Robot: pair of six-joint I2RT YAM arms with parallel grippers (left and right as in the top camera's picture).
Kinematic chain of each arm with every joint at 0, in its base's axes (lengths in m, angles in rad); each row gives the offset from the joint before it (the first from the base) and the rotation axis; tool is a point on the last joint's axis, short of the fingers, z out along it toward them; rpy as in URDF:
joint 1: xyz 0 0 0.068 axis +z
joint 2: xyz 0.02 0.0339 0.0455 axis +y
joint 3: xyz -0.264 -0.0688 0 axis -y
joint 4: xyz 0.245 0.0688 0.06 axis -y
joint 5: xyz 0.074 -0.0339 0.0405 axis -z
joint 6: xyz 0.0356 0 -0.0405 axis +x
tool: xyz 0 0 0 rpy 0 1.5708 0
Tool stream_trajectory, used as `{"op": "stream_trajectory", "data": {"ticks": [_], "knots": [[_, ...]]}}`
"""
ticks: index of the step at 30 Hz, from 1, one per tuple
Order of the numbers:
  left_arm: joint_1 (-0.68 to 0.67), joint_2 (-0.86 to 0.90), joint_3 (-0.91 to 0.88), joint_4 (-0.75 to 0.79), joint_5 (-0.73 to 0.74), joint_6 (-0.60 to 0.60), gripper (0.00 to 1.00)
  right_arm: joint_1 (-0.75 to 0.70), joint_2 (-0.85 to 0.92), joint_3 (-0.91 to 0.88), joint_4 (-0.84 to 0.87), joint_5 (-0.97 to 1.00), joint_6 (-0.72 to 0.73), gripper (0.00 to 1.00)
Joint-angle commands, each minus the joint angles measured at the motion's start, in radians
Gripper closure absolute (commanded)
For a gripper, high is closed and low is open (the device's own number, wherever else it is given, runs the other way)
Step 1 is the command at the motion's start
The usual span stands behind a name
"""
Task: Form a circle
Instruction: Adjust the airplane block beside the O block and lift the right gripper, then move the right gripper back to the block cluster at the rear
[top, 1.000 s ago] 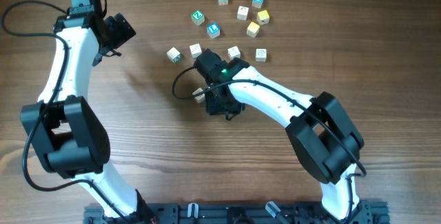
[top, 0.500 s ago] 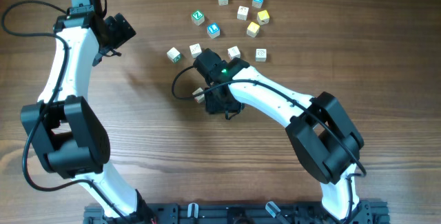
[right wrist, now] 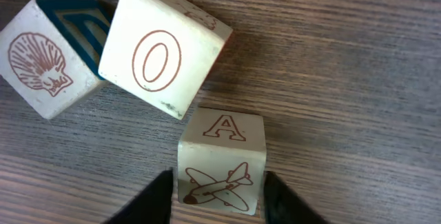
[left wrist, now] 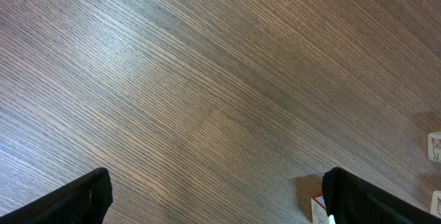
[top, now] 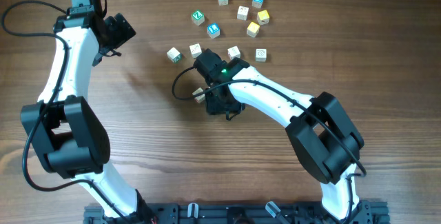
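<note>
I'm mid-placement on the circle (right wrist: 162, 58), so far only a short curve just beside the A block (right wrist: 222, 151), which my right gripper (right wrist: 219, 193) straddles (can't tell if it's pinching), left gripper (left wrist: 217, 203) wide open, so next I'd back off gently without nudging anything.

Overhead, the right arm (top: 275, 103) covers its own jaws, and letters on the cubes (top: 242, 12) toward the tabletop's far edge are too small to read. Up close, the right gripper (right wrist: 219, 198), but not the airplane cube (right wrist: 222, 162), runs off the bottom edge; contact unclear.
</note>
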Motion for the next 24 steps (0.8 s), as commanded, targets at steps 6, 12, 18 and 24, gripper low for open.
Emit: {"op": "stream_trajectory", "data": {"ticks": [6, 12, 18, 24], "knots": [[0.001, -0.001, 0.000, 0.003, 0.001, -0.008, 0.00, -0.027, 0.002, 0.063, 0.020, 0.006, -0.055, 0.47], [0.001, -0.001, 0.000, 0.003, 0.001, -0.008, 0.00, -0.077, -0.035, 0.173, -0.016, 0.001, -0.077, 0.44], [0.001, -0.001, 0.000, 0.003, 0.001, -0.009, 0.00, -0.138, -0.039, 0.173, -0.016, -0.023, -0.080, 0.45], [0.001, -0.001, 0.000, 0.003, 0.001, -0.009, 0.00, -0.093, -0.039, 0.173, 0.074, -0.067, -0.292, 0.49]]}}
